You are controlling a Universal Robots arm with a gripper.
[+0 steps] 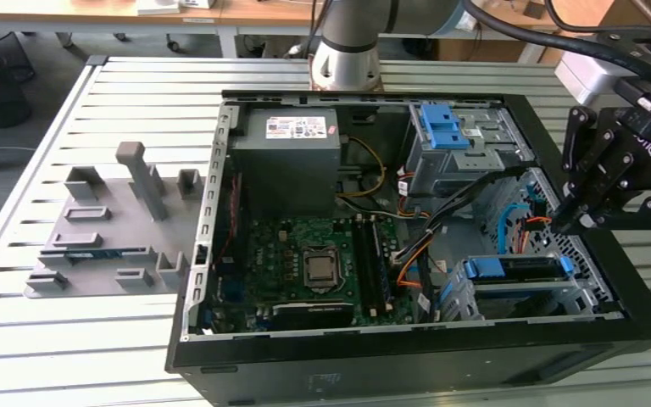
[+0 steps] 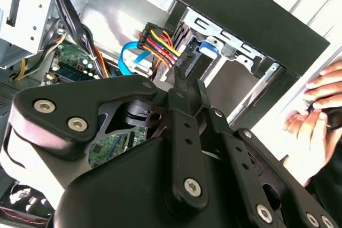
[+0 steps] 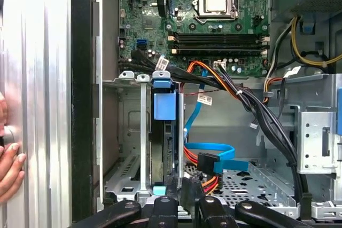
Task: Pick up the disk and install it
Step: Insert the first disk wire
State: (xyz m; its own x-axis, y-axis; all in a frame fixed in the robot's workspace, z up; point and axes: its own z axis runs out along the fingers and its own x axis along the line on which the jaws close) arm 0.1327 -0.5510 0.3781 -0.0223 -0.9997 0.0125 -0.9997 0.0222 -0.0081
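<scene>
The disk (image 1: 515, 270) stands on edge in the lower drive cage of the open computer case (image 1: 416, 356), with blue carrier rails along its edges. In the first wrist view the disk (image 3: 162, 148) sits in the metal cage with its blue handle towards the motherboard. My gripper (image 1: 583, 222) hangs over the case's wall on the exterior view's right, just beside the cage. Its fingers (image 3: 188, 193) are slightly open, right by a black cable connector (image 3: 206, 162) with coloured wires. In the second wrist view the gripper (image 2: 184, 70) points at that connector, next to the disk (image 2: 207, 46).
A grey power-supply box (image 1: 294, 153), the motherboard (image 1: 314, 263) and an upper cage with blue latch tabs (image 1: 444, 127) fill the case. Loose cables (image 3: 251, 105) cross beside the cage. A grey fixture plate (image 1: 111, 229) lies outside. A person's hand (image 2: 320, 105) rests by the case.
</scene>
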